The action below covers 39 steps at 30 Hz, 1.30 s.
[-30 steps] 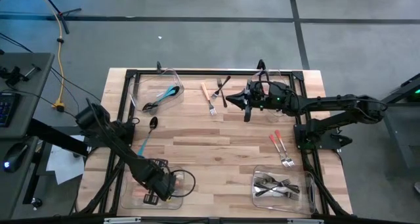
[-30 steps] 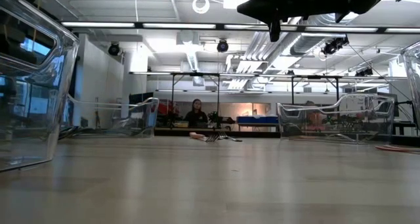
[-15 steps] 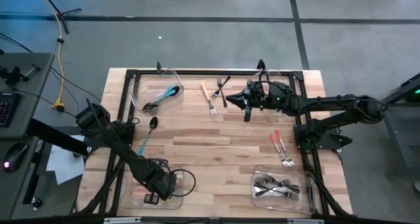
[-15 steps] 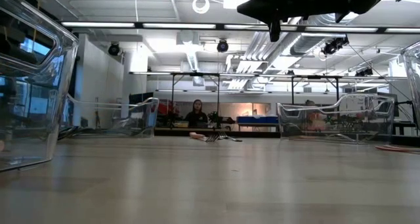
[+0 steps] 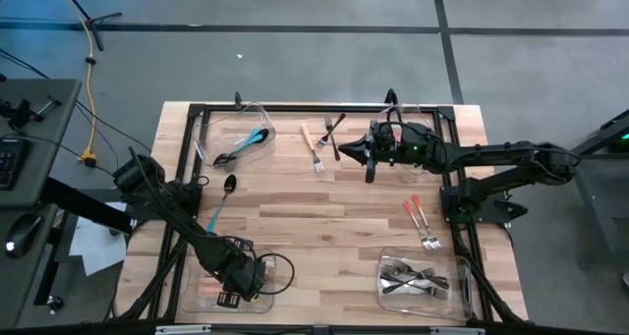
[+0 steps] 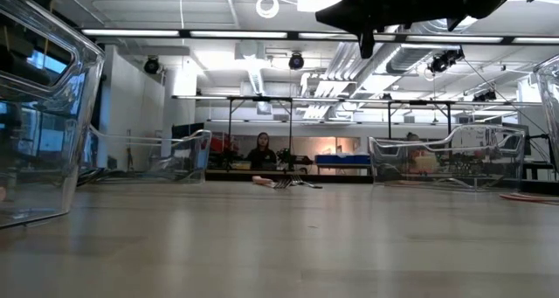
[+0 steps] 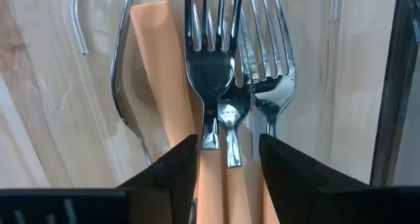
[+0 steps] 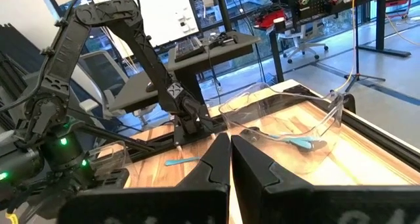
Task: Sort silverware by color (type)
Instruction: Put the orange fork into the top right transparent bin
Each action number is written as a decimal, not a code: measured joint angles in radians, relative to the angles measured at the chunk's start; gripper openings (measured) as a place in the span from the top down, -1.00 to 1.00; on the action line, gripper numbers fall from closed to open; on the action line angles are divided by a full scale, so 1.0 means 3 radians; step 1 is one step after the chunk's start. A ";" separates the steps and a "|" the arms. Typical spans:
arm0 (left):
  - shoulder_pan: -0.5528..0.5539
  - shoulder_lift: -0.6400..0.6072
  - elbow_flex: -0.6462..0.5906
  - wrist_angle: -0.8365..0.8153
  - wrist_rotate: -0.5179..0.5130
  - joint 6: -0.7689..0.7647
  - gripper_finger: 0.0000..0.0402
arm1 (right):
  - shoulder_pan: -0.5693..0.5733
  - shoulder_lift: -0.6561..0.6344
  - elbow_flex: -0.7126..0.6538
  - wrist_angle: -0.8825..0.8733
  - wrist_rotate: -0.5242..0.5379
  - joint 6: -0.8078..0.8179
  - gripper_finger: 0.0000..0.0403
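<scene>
The left gripper (image 7: 228, 159) hangs inside the clear bin (image 5: 192, 294) at the near left corner of the desk (image 5: 324, 232), its fingers (image 7: 176, 163) parted just above the orange-handled forks (image 7: 216, 86) lying side by side on the bin floor, gripping nothing. In the near right bin (image 5: 462, 286) lies a heap of dark metal forks (image 5: 411, 276). Just beyond it two red-orange-handled forks (image 5: 421, 220) lie on the bare wood. Farther back on the left, a teal-handled spoon (image 5: 224, 195) rests on the desk. The right gripper (image 5: 346, 152) hovers over the far middle of the desk, fingers (image 8: 216, 161) pressed together and empty. Near it lie an orange-handled fork (image 5: 313, 146) and two dark forks (image 5: 334, 131). The far left bin (image 5: 211, 129) holds teal-handled silverware (image 5: 248, 144).
</scene>
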 joint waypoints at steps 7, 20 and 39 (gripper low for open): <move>0.0036 -0.0028 0.0000 -0.0104 0.0313 0.0112 0.18 | 0.0000 0.0000 0.0000 -0.0010 0.0000 0.0000 1.00; 0.0655 -0.1507 -0.0003 -0.0318 0.0133 0.0203 0.18 | 0.0001 0.0000 0.0000 -0.0010 -0.0001 0.0007 1.00; 0.2621 -0.2461 -0.0597 0.2591 -0.0285 0.1486 0.18 | 0.0004 0.0001 0.0000 0.0541 -0.0094 0.0158 1.00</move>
